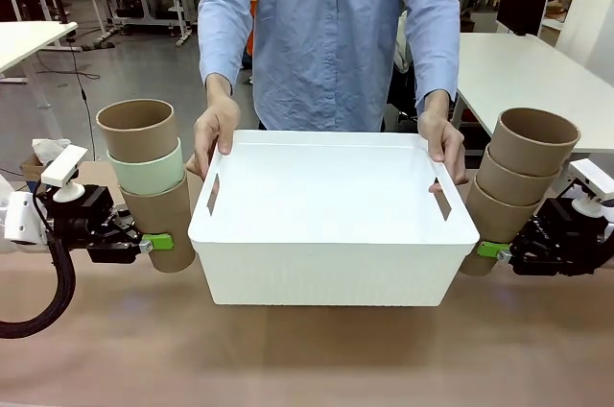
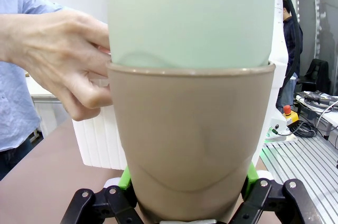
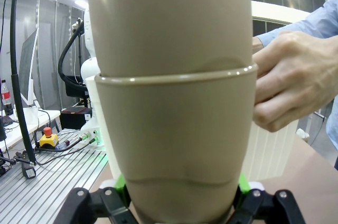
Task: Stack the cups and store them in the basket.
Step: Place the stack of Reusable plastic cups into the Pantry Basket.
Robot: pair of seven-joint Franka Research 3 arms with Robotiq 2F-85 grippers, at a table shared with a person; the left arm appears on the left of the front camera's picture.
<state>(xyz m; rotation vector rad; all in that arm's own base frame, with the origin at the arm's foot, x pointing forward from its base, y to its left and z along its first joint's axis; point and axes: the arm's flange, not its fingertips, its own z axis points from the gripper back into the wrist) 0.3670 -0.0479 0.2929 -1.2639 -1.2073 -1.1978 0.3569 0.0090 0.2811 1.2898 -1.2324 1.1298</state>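
Left of the basket (image 1: pixel 326 268), the left gripper (image 1: pixel 146 244) is clamped on the bottom cup of a brown-mint-brown stack (image 1: pixel 149 177). Right of the basket, the right gripper (image 1: pixel 491 251) grasps a three-cup brown stack (image 1: pixel 518 177), whose base is visible beside the basket's corner. A person's hands (image 1: pixel 216 129) hold the basket's far rim.

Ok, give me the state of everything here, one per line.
left stack: three cups nested, mint one in the middle.
right stack: three tan cups nested, tilted outward.
basket: upright, empty, person's hands gripping both ends.
left gripper: shut on left stack.
right gripper: shut on right stack.
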